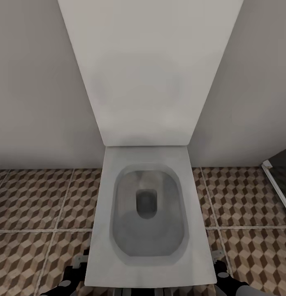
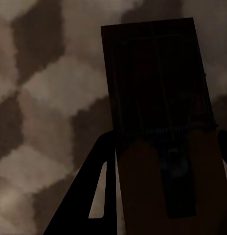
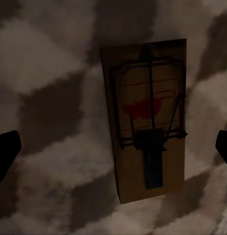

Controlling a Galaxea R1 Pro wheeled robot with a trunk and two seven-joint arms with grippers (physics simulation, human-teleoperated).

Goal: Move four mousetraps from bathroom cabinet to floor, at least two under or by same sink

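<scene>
In the right wrist view a tan mousetrap (image 3: 147, 120) with dark wire and a red mark lies flat on the cube-patterned bathroom floor (image 3: 50, 63). My right gripper (image 3: 118, 142) hangs open over it, its dark fingertips (image 3: 6, 152) far apart on either side. In the left wrist view another mousetrap (image 2: 157, 98) sits very close and in shadow between the fingers (image 2: 96, 191) of my left gripper (image 2: 165, 137), which is shut on it just above the floor tiles (image 2: 45, 98). The cabinet and the sink are out of view.
A white toilet (image 1: 147, 213) with its raised lid (image 1: 147, 70) stands directly ahead against a pale wall. Patterned tiles (image 1: 40, 205) spread on both sides. Parts of my arms (image 1: 68, 277) show low beside the bowl. A dark shower base edge (image 1: 278, 181) is at the right.
</scene>
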